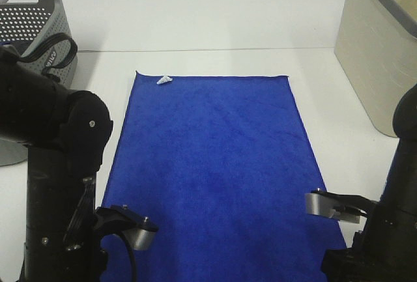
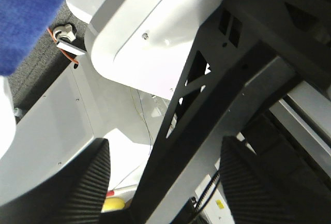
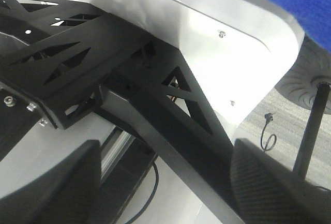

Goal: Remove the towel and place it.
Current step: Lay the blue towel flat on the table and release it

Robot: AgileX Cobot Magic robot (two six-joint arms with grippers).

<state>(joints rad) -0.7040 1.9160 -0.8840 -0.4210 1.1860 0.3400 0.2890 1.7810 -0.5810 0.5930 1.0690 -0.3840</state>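
Over on the far left sits the grey basket (image 1: pixel 26 8), and in front of it the left arm (image 1: pixel 52 126) is tucked low at the near side of the table (image 1: pixel 339 112). Its wrist view shows the left gripper (image 2: pixel 165 146) with jaws spread wide and nothing between the ribbed pads (image 2: pixel 83 188), pointing down past the table edge at the robot's own frame, with just a sliver of blue in one corner. Centre stage, the towel (image 1: pixel 215 165) lies flat and full length on the table, untouched, its white tag (image 1: pixel 163 80) at the far-left corner. On to the right arm (image 1: pixel 397 217), parked just as low beside the towel's near-right corner. The right gripper (image 3: pixel 168 149) is spread too and holds nothing, aimed at the frame below. Beyond it stands the beige bin (image 1: pixel 378 54). By my reading the removal hasn't begun and we're at the approach. The next move calls for lifting a gripper above the near edge, bringing it down onto a corner or hem, and pinching the plush without merely pushing it flat.
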